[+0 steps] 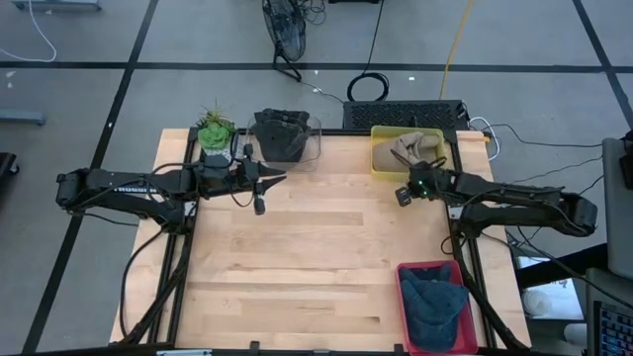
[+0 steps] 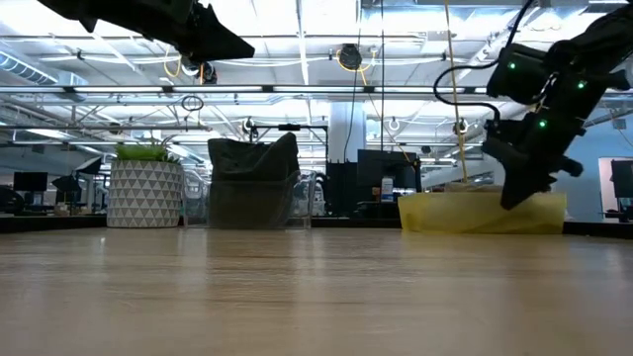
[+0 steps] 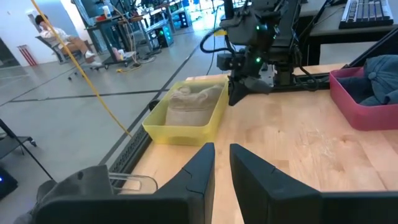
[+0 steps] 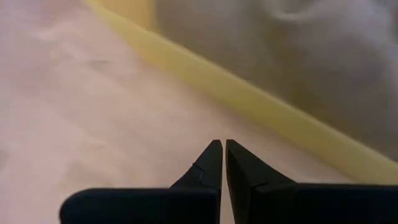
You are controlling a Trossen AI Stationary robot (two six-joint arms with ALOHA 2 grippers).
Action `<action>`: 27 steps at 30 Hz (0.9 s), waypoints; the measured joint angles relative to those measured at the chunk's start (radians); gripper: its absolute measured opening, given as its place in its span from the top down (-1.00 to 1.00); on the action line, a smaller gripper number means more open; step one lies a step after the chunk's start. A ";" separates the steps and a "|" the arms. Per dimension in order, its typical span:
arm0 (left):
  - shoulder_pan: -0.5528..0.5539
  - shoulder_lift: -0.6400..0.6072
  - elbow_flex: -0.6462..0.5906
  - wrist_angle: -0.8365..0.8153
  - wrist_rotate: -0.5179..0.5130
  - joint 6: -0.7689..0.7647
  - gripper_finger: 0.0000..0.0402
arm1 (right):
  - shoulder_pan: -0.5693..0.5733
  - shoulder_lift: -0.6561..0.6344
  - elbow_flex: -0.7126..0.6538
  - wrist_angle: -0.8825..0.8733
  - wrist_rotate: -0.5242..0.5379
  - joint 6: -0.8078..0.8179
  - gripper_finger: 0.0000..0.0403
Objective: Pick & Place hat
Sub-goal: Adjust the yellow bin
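Wooden table (image 1: pixel 326 257) (pale planks), grey floor (image 1: pixel 99 40) around.

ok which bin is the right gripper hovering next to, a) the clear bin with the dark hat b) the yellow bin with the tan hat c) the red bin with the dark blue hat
b: the right gripper hangs shut and empty just outside the middle of the near side of the yellow bin holding the tan hat, far from the red bin.
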 joint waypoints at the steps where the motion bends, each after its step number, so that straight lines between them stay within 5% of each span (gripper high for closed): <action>1: 0.000 0.000 0.000 0.000 0.000 0.000 0.69 | -0.001 0.001 0.000 -0.020 0.032 0.007 1.00; 9: 0.000 0.000 0.000 0.000 0.000 0.000 0.69 | -0.100 0.044 -0.037 0.035 0.160 -0.030 1.00; 15: 0.001 0.000 0.000 -0.004 -0.007 0.000 0.69 | -0.181 0.052 -0.113 0.192 0.128 -0.105 1.00; 27: 0.001 0.000 0.000 -0.016 -0.026 -0.005 0.69 | -0.180 -0.069 -0.125 0.121 0.034 -0.163 1.00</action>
